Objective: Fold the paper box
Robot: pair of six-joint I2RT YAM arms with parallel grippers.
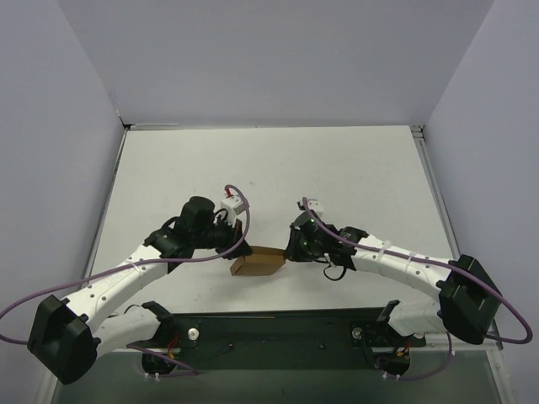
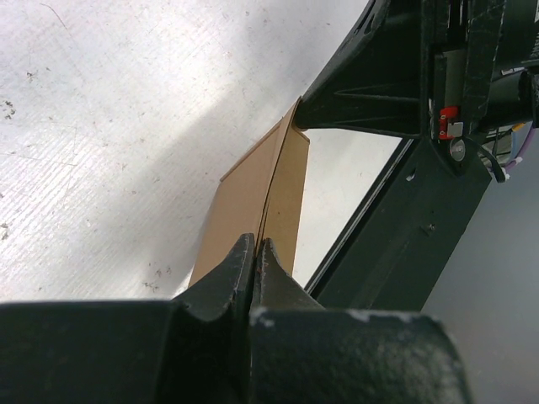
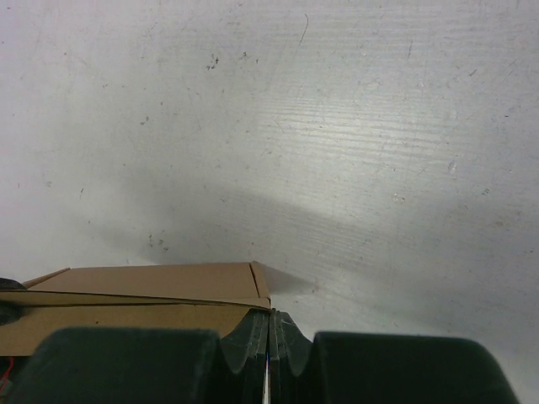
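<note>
My left gripper [image 2: 255, 252] and right gripper [image 3: 268, 324] each pinch an opposite end of the paper box [image 1: 257, 263], clamped tight, near the counter's [image 1: 278, 168] front edge.

Far table [image 1: 269, 168] open; left pincer [image 1: 239, 251], paper box [image 1: 259, 265], right pincer [image 1: 287, 252] in line.

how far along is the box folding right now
Done: the paper box shows panels folded up along creases. In hand: the left pincer and right pincer are shut on its opposite ends. Left: end flaps are hidden, so closing probably remains.
</note>
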